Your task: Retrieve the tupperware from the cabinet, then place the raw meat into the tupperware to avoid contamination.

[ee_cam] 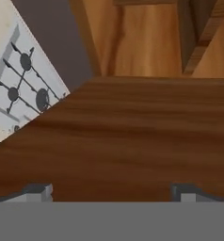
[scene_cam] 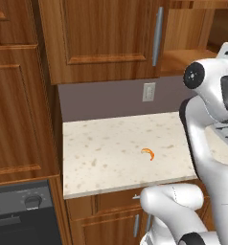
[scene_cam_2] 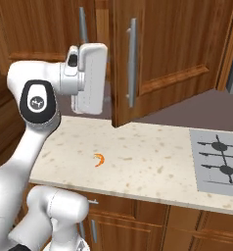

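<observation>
One cabinet stands open at the top of the right base view, its door swung out over the counter; its contents cannot be made out. The raw meat lies bare on the counter, left of centre. The gripper has its jaws spread wide, holding nothing, facing a brown wood surface.

Speckled counter with the usual kitchen stuff around it

Grey stovetop sits flush in the counter's right end, a white wall outlet is on the grey backsplash, a dark oven panel with a knob is lower left, and small drawer fronts run under the counter edge.
</observation>
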